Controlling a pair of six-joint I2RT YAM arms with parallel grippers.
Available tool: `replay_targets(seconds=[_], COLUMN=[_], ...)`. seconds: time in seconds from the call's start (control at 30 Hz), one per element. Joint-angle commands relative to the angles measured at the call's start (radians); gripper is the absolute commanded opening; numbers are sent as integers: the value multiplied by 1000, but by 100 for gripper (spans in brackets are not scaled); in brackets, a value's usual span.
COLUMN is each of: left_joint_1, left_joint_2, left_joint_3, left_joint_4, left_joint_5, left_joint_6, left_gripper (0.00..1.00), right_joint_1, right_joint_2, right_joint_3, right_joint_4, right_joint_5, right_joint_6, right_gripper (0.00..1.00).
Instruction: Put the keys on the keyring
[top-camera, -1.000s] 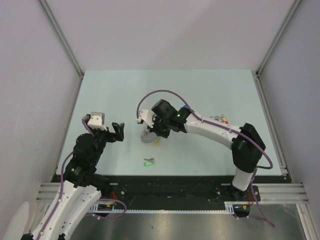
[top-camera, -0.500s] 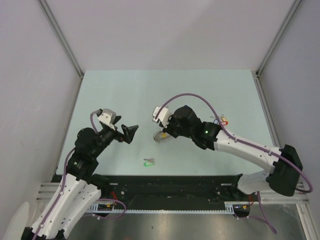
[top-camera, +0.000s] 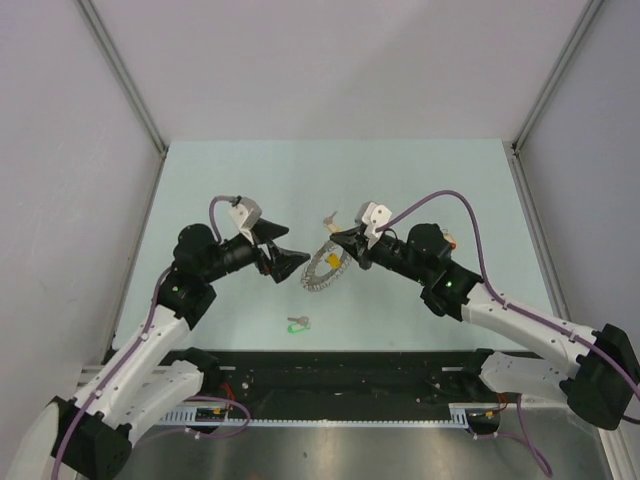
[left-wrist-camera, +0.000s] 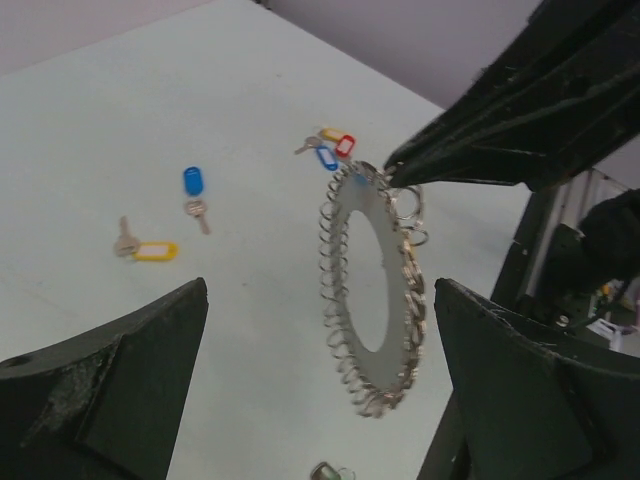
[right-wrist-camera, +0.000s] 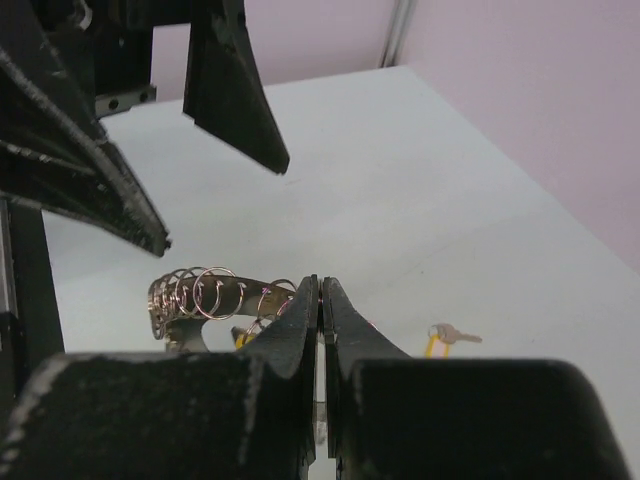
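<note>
Just below the keyring (left-wrist-camera: 408, 300), 1 key (left-wrist-camera: 333, 471) is cut off by the left wrist view's bottom edge, blurred.

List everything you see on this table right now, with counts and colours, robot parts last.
keyring: one, silver, hanging on edge from the right gripper
yellow-tag key: one, silver, lying on the table
blue-tag key: one, silver, on the table near the yellow one
tagged-key bunch: one small bunch with blue, red and yellow tags, table's right side
green-tag key: one, silver, near the table's front edge
table: one, pale green
left gripper: black, open, facing the keyring
right gripper: black, shut on the keyring
</note>
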Motion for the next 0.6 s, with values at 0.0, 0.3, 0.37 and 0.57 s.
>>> replay_targets(seconds=[0.0, 0.3, 0.37, 0.57], left_joint_1=[-58, -236, -271, -370], left_joint_2=[33, 88, 106, 159], left_joint_3=[27, -34, -42, -56], left_joint_4=[178, 381, 408, 496], left_joint_5=[141, 80, 54, 24], left_joint_6=[-108, -223, -231, -261], left_gripper=[100, 100, 100, 100], right_joint_1=[-34, -49, -52, -66], right_joint_2=[-36, -16, -9, 27], right_joint_3=[-37, -92, -95, -113], right_joint_4=[272, 448, 477, 554], right_joint_5=[-82, -113, -122, -140], right_joint_6=[115, 221, 250, 303], right_gripper=[0, 0, 0, 0])
